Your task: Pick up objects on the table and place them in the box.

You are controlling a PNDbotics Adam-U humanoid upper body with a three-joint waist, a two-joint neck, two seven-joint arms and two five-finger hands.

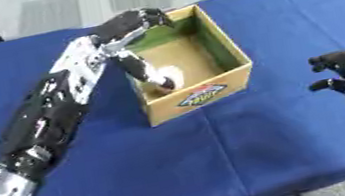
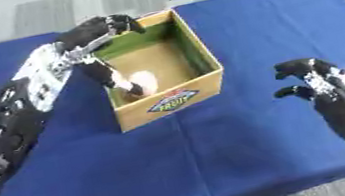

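The box point(image 1: 202, 95) is an open-topped cardboard carton standing on the counter point(image 1: 289, 135), which is covered in blue cloth. Its front wall carries a diamond-shaped printed label point(image 1: 202, 94), and its far and right inner walls show green. All positions below are given relative to the box.

Contents: one pale, rounded object point(image 2: 143, 82) lies on the brown floor of the box, in the front-left corner, close to the front wall. Its exact type cannot be determined. The remainder of the box floor is bare cardboard.

Left hand point(image 1: 129, 22): positioned over the rear-left corner of the box, above the rim. The fingers are curled at the top of the box wall, while one dark part of the hand reaches down inside the box, along the left wall, ending at the pale object. Whether it contacts or grips the object cannot be told. The left arm extends from the lower-left, to the left of the box.

Right hand point(image 2: 320, 84): located well to the right of the box, over the blue cloth, nearer the counter's front edge. The fingers are relaxed and spread, holding nothing.
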